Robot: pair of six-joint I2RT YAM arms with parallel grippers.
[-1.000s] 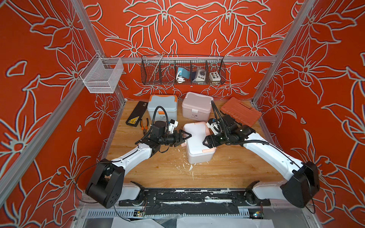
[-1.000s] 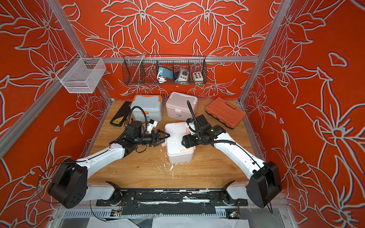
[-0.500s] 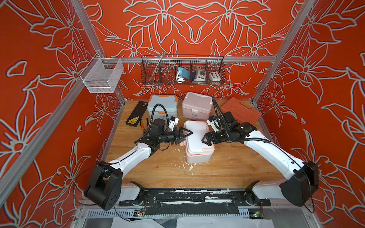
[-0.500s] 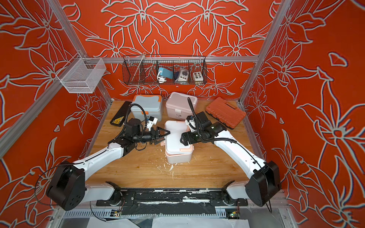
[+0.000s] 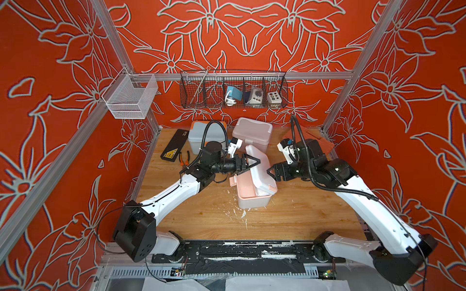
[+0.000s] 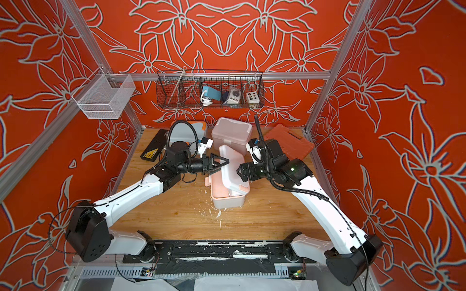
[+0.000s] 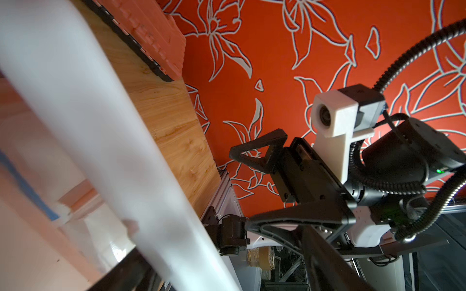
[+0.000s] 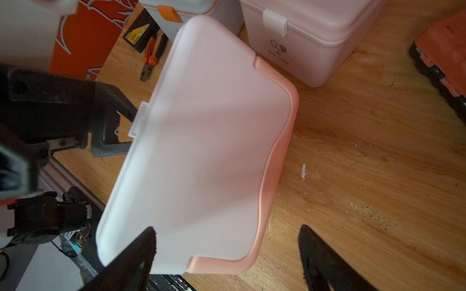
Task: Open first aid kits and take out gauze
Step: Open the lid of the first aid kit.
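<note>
Evidently the opening step is in hand: the white-and-peach first aid kit [image 5: 254, 200] sits mid-table, its lid [image 5: 259, 167] half raised, the left gripper [image 5: 252, 165] spread at the latch edge and the right gripper [image 5: 271, 174] spread just beside it. Next, I judge, swing the lid back and reach for the gauze, which I cannot make out. The pale pink kit [image 8: 315, 50] logo text and the black case [image 5: 174, 146] label are unreadable

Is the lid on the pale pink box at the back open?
No, in the right wrist view the pale pink box has its lid down flush and its front latch folded over the rim.
</note>
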